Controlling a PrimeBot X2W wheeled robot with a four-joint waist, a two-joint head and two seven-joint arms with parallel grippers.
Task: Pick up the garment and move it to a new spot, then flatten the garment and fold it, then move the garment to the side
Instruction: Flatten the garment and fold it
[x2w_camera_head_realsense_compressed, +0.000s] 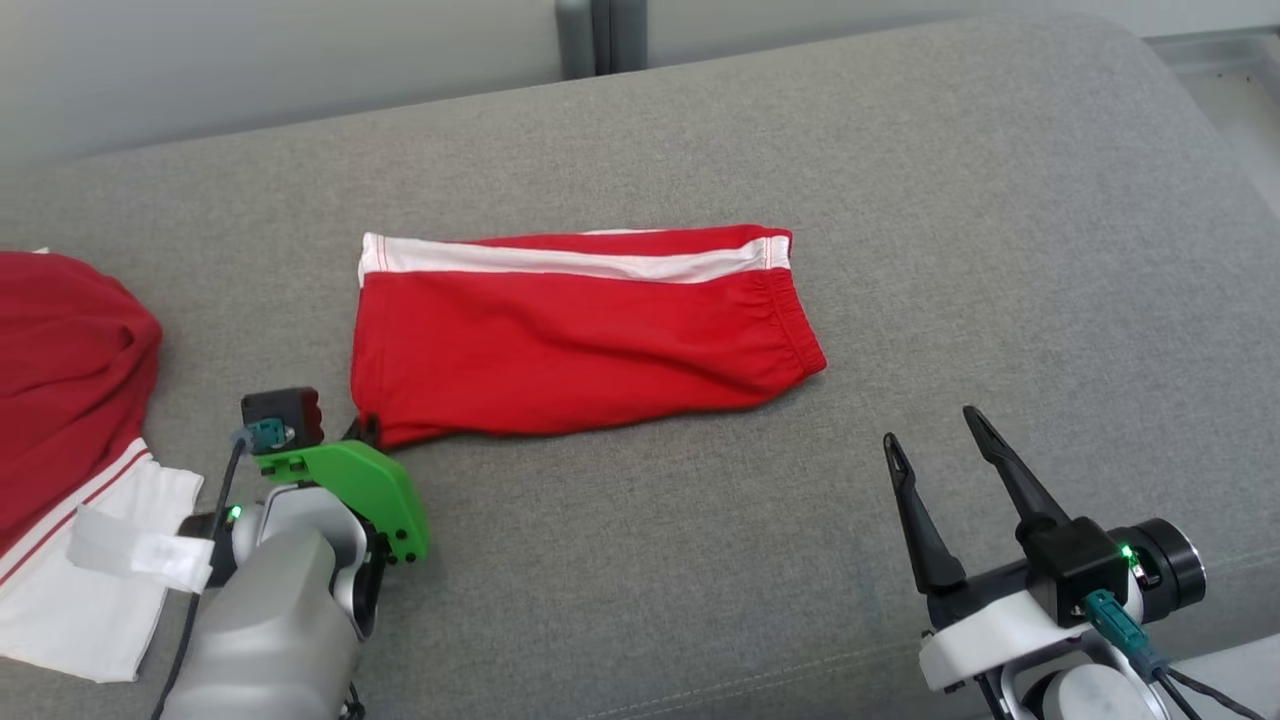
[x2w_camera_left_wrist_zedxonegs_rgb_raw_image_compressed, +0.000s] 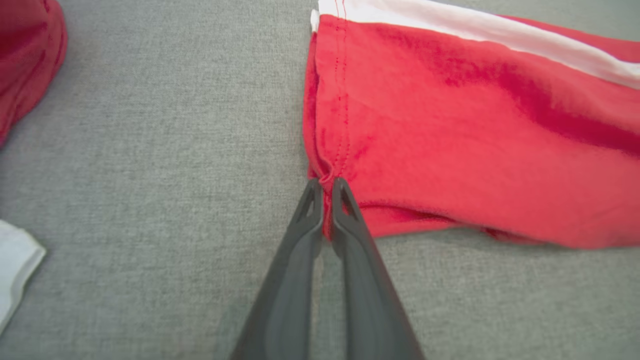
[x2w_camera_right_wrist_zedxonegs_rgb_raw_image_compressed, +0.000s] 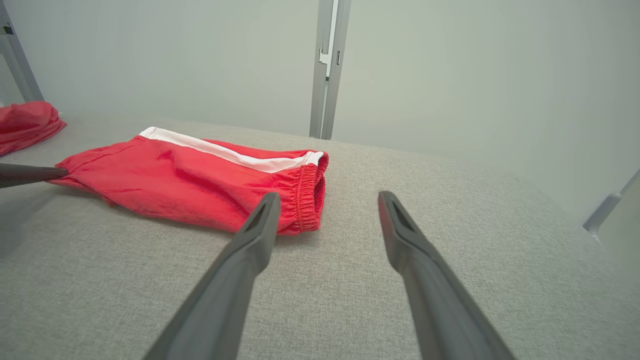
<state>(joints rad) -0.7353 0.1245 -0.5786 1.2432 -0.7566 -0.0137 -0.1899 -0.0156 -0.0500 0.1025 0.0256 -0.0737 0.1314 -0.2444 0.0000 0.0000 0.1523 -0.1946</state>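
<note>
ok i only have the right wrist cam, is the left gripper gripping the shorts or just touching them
observer: gripping. In the left wrist view the left gripper is shut on a leg-end corner of the red shorts.
operator: is my right gripper over the waistband
observer: no. In the head view the right gripper is open, off the shorts, nearer the robot than the waistband and to its right.
operator: that red heap far left, all red
observer: no, the second garment has a white part beside the left arm.
</note>
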